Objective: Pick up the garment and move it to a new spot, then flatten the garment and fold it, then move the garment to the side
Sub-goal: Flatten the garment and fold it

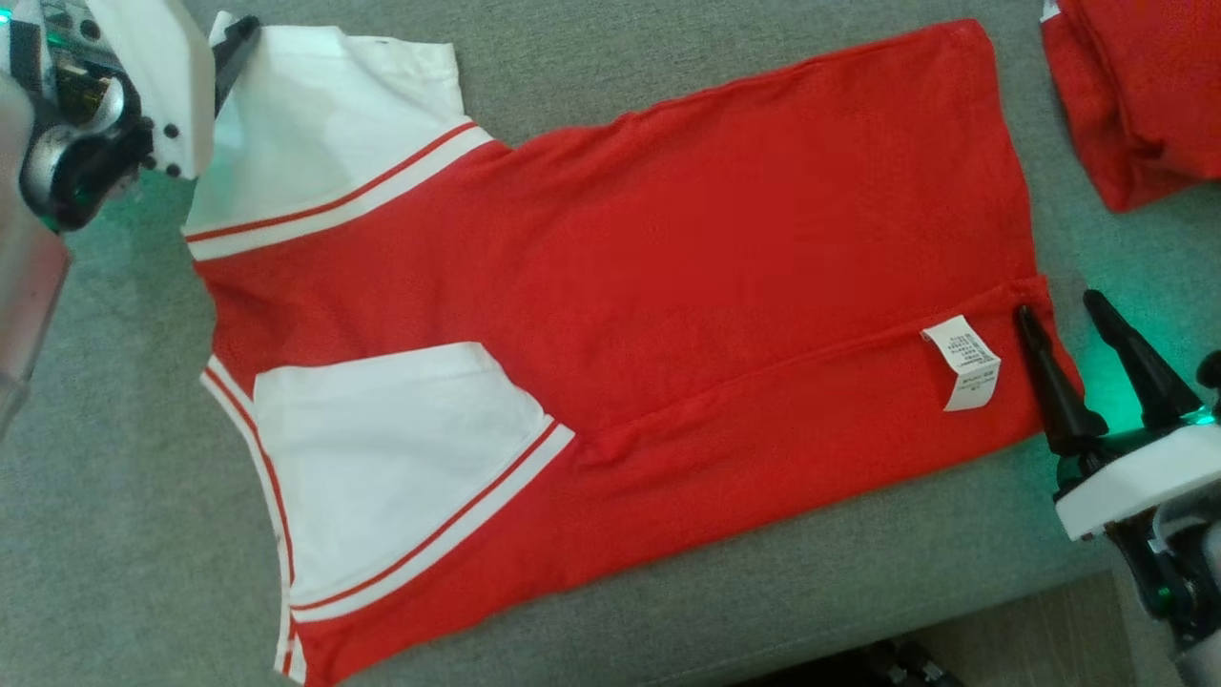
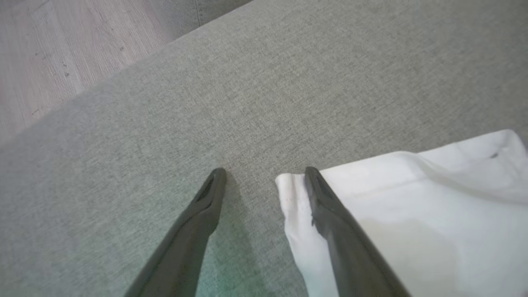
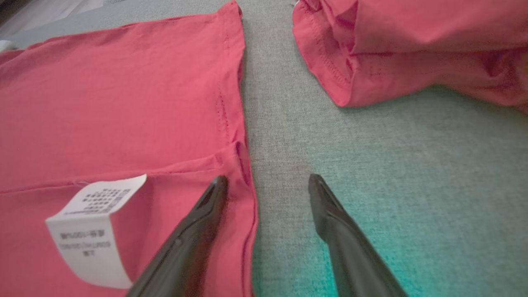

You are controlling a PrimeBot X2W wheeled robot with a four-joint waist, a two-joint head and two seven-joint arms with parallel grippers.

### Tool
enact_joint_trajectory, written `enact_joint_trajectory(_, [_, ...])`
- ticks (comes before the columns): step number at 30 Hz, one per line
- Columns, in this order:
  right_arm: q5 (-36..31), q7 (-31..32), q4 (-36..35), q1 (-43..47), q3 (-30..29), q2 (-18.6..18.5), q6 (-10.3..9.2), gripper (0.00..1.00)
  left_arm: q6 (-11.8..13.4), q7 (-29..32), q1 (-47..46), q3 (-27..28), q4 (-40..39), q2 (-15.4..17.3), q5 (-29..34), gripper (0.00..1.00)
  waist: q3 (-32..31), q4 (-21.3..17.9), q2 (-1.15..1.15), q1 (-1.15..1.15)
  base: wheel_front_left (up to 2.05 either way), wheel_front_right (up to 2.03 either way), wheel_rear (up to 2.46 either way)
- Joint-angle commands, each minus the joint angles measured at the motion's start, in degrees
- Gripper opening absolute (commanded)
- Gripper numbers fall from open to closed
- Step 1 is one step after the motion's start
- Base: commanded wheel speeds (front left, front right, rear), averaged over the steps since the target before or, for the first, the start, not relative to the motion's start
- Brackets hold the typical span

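Two grippers stand with their fingers wide apart and hold nothing; the left gripper (image 2: pixel 265 173) straddles the corner of a white sleeve (image 2: pixel 412 206), one finger over the white cloth and the other over bare grey cushion (image 2: pixel 288 62); whether its tips press down I cannot tell; the right gripper (image 3: pixel 268 179) straddles the hem at the opposite end, one finger over red cloth just beside a white care label (image 3: pixel 90 231), the other over the cushion; the garment (image 1: pixel 620 267), red with white sleeves and striped trim, lies partly folded across the cushion, its lower side and one sleeve folded in over the body; a red bundle (image 1: pixel 1145 95) lies bunched near the hem, apart from it; pale wooden floor (image 2: pixel 41 49) shows beyond the cushion's edge.
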Motion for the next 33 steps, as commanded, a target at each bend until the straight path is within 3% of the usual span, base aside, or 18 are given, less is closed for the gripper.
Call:
enact_joint_trajectory(1, [-0.42, -0.70, -0.61, 0.76, 0.12, -1.07, -0.05, 1.00, 0.07, 0.84, -0.68, 1.50, -0.60, 3.20, -0.21, 1.00, -0.15, 0.05, 0.00, 0.00, 0.00, 0.00, 0.00])
enact_joint_trajectory(2, [-0.41, -0.73, -0.40, 0.87, -0.10, -1.06, -0.05, 1.00, 0.02, 1.28, -0.33, 1.64, -0.97, 3.13, -1.01, 1.00, -0.38, 0.12, 0.00, 0.00, 0.00, 0.00, 0.00])
enact_joint_trajectory(3, [-0.44, -0.75, -0.34, 0.89, -0.26, -1.07, -0.05, 1.00, 0.00, 1.61, -0.17, 1.65, -1.18, 3.11, -1.38, 0.91, -0.51, 0.15, 0.00, 0.00, 0.00, 0.00, 0.00])
enact_joint_trajectory(4, [-0.47, -0.75, -0.33, 0.88, -0.42, -1.06, -0.05, 1.00, -0.04, 2.06, 0.01, 1.68, -1.42, 3.08, -1.86, 0.43, -0.61, 0.19, 0.00, 0.00, 0.00, 0.00, 0.00])
enact_joint_trajectory(5, [-0.50, -0.70, -0.36, 0.85, -0.54, -1.06, -0.05, 1.00, -0.06, 2.37, 0.15, 1.75, -1.71, 3.08, -2.26, 0.29, -0.71, 0.23, 0.00, 0.00, 0.00, 0.00, 0.00])
enact_joint_trajectory(6, [-0.54, -0.67, -0.44, 0.79, -0.63, -1.05, -0.05, 1.00, -0.09, 2.69, 0.27, 1.72, -2.04, 3.10, -2.57, 0.03, -0.78, 0.25, 0.00, 0.00, 0.00, 0.00, 0.00])
enact_joint_trajectory(7, [-0.62, -0.67, -0.57, 0.71, -0.73, -1.04, -0.05, 1.00, -0.15, 2.96, 0.37, 1.65, -2.42, 3.15, -2.88, 0.00, -0.83, 0.26, 0.00, 0.00, 0.00, 0.00, 0.00])
enact_joint_trajectory(15, [-0.86, -0.01, -2.00, -1.73, -0.90, -1.77, -0.05, 1.00, -0.57, -2.16, -0.37, 0.77, -5.30, 4.05, -1.20, 0.00, -1.45, 0.51, 0.00, 0.00, 0.00, 0.00, 0.00])
enact_joint_trajectory(22, [2.79, 5.56, -2.72, -10.31, 1.61, -5.04, -0.05, 1.00, -0.83, -6.62, -2.28, -1.53, -6.59, 3.22, 0.28, 0.00, -2.42, 1.85, 0.00, 0.00, 0.00, 0.00, 0.00])
enact_joint_trajectory(33, [6.60, 17.91, 9.46, -28.88, 10.87, -7.46, -0.05, 1.00, -0.92, -8.89, -5.82, -7.12, -11.21, 1.52, 1.22, 0.00, -2.74, 5.23, 0.00, 0.00, 0.00, 0.00, 0.00])
